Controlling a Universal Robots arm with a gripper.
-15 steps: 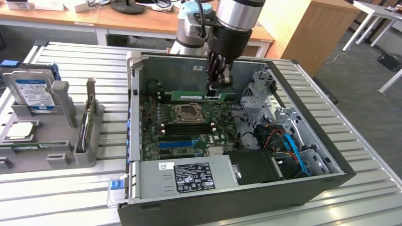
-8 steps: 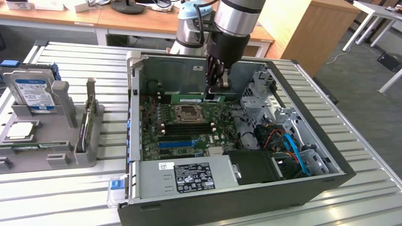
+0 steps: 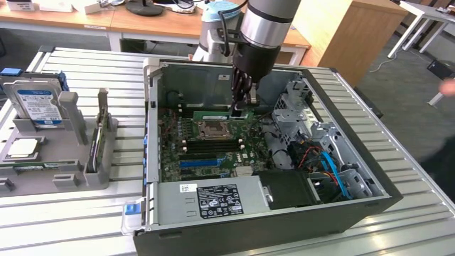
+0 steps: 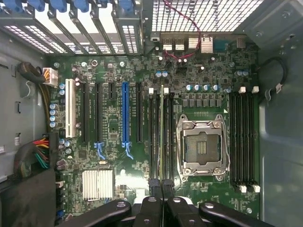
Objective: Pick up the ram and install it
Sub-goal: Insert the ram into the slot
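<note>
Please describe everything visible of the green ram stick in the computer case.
The ram stick is a long, narrow, flat green circuit board. It stands on its long edge inside the open case, over the black memory slots beside the processor socket. In the wrist view it shows edge-on as a thin pale line along those slots. The gripper is shut on it near one end. Whether it is seated in a slot cannot be told.

The ram [image 3: 213, 113] stands on edge over memory slots [image 4: 155, 142] beside the CPU socket [image 3: 212, 127].
</note>
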